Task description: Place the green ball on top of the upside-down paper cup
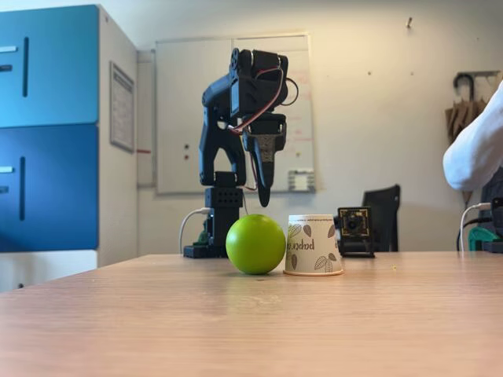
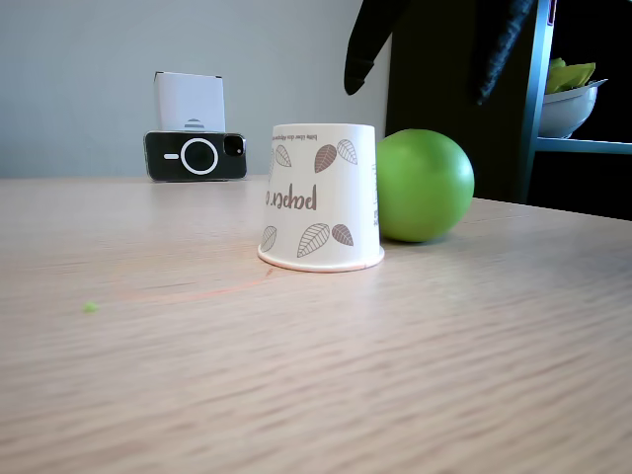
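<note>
My arm [image 1: 236,118] stands folded in the upper middle of a fixed view, its base at the far edge of the worktop [image 1: 251,322], the upper links bent over so that my claw [image 1: 263,184] hangs straight down, tip toward the worktop. From this side the fingers overlap, so I cannot tell here whether they are parted. In the other fixed view my claw [image 2: 425,74] comes in from the top edge as two dark fingers [image 2: 367,49] with a clear gap between them: it is open and grips nothing.

The ball [image 1: 255,244] rests on the worktop, low in the middle of the frame, below my claw's tip and apart from it. In the other fixed view the ball [image 2: 427,185] sits right of centre, partly behind the cup.

The cup [image 1: 313,245] stands just right of the ball, close beside it; I cannot tell if they touch. It is upright on its wide rim, narrow base upward, its long axis vertical. Its lettering reads upside down in both fixed views, and the cup [image 2: 321,196] shows leaf prints around it.
</note>
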You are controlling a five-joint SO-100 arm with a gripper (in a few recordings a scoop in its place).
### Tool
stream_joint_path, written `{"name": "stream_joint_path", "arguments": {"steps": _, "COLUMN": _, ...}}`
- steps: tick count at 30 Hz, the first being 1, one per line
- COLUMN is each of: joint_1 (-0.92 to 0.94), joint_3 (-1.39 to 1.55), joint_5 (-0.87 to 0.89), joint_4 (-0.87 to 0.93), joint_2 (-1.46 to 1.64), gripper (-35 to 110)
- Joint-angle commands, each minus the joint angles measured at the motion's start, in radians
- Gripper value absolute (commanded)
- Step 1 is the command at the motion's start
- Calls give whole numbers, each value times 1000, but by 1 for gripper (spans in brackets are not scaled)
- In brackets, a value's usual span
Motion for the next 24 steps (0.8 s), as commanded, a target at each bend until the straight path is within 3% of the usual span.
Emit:
{"name": "stream_joint_path", "arguments": {"steps": 1, "joint_1": 15, "joint_3": -35, "joint_5": -25, "joint_4": -28, "joint_2": -17, "gripper": 46}}
{"name": "stream_joint_path", "arguments": {"steps": 24, "joint_1": 84, "joint_3": 40, "joint_5": 58, "joint_4": -144, "joint_2": -202, "gripper": 43}}
